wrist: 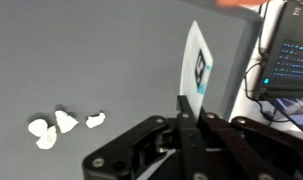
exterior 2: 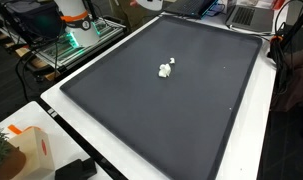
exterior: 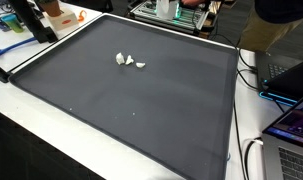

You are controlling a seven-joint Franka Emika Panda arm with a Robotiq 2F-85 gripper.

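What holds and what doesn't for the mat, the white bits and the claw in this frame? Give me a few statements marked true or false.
1. A few small white pieces lie on the dark mat. True.
2. The claw stands wide open. False: in the wrist view its jaws are closed together.
3. The white pieces sit at the very edge of the mat. False: in both exterior views they lie well inside it, clear of every border.
4. A laptop with a lit screen stands beyond the mat's edge. True.
5. The claw is pressing on the white pieces. False: the wrist view shows them off to one side, apart from it.
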